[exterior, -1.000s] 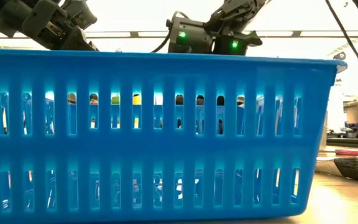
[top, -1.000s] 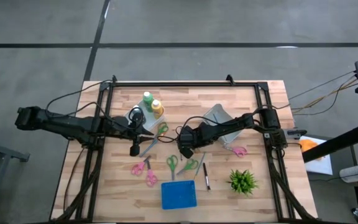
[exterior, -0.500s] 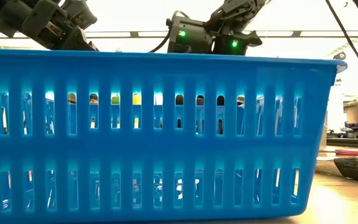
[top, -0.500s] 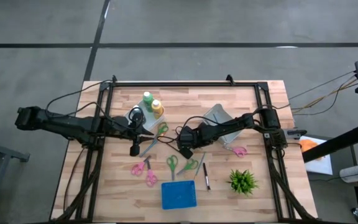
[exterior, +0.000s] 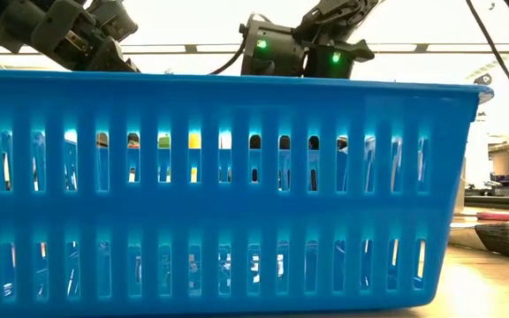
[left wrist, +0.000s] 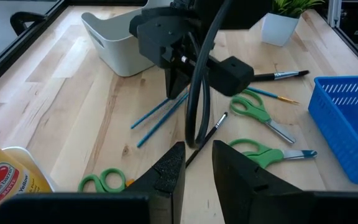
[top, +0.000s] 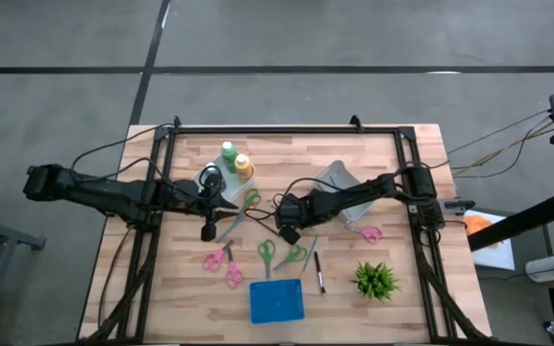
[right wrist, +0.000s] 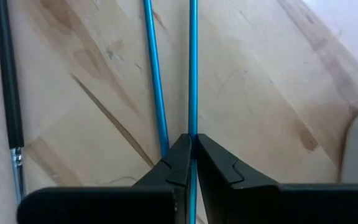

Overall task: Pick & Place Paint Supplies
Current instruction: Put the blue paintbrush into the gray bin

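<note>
My right gripper (right wrist: 191, 155) stands over the middle of the table, pointing steeply down, shut on a thin blue brush (right wrist: 192, 68). A second blue brush (right wrist: 155, 74) lies close beside it, and a dark brush (right wrist: 5, 81) lies farther off. The left wrist view shows the same gripper (left wrist: 176, 87) at the blue brushes (left wrist: 160, 115). My left gripper (left wrist: 194, 168) hangs open above the table with nothing between its fingers, next to the green bottle (top: 228, 152) and the yellow-orange bottle (top: 243, 167). My right gripper pinches the blue brush's thin handle (right wrist: 192, 127) between its two fingertips. The fingers come from above, slanting down, and the handle runs out ahead of them, along the way they point. The part of the handle ahead of the fingers stays low over the wood; whether it is lifted clear does not show.
A blue slotted basket (top: 277, 300) stands at the near edge and fills the low view (exterior: 228, 194). A white bin (top: 339, 178) sits behind the right gripper. Green scissors (top: 266, 255) and pink scissors (top: 217, 258) lie about, with a dark brush (top: 318, 272) and a potted plant (top: 375, 280).
</note>
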Controlling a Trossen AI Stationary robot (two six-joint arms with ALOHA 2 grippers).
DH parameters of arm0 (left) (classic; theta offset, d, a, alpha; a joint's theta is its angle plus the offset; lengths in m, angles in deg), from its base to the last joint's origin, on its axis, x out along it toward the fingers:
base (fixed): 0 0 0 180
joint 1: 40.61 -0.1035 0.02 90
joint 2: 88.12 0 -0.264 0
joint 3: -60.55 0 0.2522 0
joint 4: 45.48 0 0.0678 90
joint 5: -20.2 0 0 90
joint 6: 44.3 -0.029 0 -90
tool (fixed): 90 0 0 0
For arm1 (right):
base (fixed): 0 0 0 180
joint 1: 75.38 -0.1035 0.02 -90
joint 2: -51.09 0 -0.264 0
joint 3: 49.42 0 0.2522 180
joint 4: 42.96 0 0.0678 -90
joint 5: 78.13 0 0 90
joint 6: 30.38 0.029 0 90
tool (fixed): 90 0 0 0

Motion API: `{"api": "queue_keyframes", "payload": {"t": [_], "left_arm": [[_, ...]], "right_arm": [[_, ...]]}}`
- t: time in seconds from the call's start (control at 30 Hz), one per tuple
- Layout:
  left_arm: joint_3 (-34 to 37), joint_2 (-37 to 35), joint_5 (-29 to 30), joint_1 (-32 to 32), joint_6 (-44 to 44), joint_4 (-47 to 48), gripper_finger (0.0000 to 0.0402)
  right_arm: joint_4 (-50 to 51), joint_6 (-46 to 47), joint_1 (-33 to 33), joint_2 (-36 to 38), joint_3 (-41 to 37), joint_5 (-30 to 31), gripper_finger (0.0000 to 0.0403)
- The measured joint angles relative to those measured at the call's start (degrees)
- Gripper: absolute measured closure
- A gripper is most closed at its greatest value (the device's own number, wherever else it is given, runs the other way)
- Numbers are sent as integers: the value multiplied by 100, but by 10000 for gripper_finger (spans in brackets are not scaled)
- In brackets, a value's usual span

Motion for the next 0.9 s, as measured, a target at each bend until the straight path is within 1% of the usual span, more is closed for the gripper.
{"api": "queue_keyframes", "payload": {"t": [0.13, 0.37, 0.5, 0.63, 0.9], "left_arm": [[0, 0, 0, 2, 0, 2, 319], [2, 2, 0, 2, 2, 2, 319], [0, 0, 0, 2, 2, 2, 319], [1, 1, 0, 0, 1, 4, 319], [0, 1, 0, 1, 0, 4, 319]], "right_arm": [[49, -128, 0, 186, 0, 19, 388], [246, -299, -2, 862, -10, 176, 388], [633, -308, -4, 1256, -11, 522, 388], [1052, -311, 7, 1599, -22, 727, 388], [1861, -206, 44, 2114, -86, 886, 388]]}}
